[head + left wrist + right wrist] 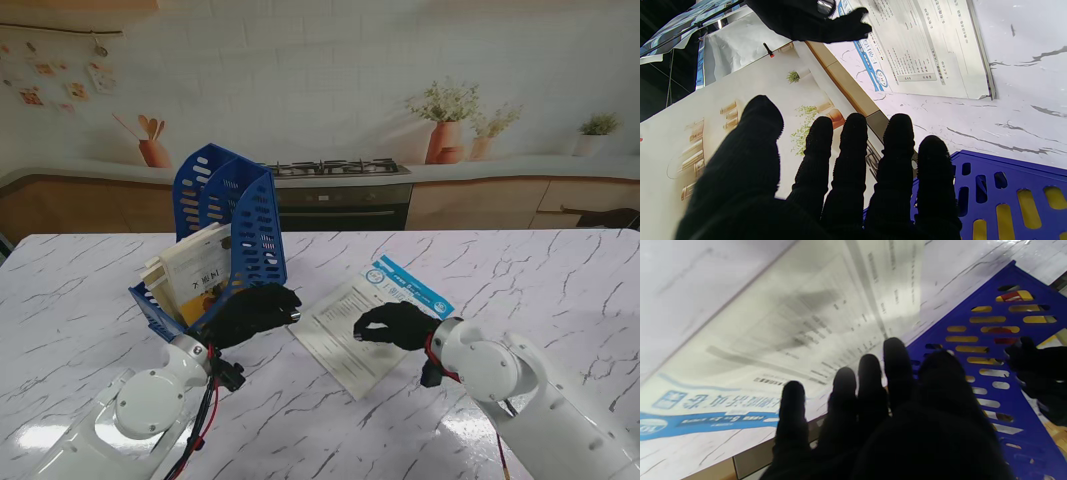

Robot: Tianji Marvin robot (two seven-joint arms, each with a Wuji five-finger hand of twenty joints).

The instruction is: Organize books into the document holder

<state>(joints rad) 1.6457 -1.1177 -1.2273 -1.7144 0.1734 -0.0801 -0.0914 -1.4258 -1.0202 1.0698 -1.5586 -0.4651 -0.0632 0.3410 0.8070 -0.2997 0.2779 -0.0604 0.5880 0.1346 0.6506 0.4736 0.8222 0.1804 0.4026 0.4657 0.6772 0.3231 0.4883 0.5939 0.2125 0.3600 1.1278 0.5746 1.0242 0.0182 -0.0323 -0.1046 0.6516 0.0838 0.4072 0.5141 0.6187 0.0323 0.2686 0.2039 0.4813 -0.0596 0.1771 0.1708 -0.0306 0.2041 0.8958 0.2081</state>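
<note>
The thin white booklet (pixel 372 322) lies flat at the holder's (pixel 232 235) four o'clock, looking light and floppy, so the right hand (pixel 392 326), fingers curled above it and gripping nothing, should pinch an edge while the open left hand (pixel 252 313) steadies the holder.

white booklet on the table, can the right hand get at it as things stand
Probably yes. The right hand hovers right over the white booklet, which lies flat on the table with nothing on it. The left hand sits at the blue document holder, off to the side.

One blue document holder (pixel 240 215), one loose booklet (pixel 375 320), two robot hands.
</note>
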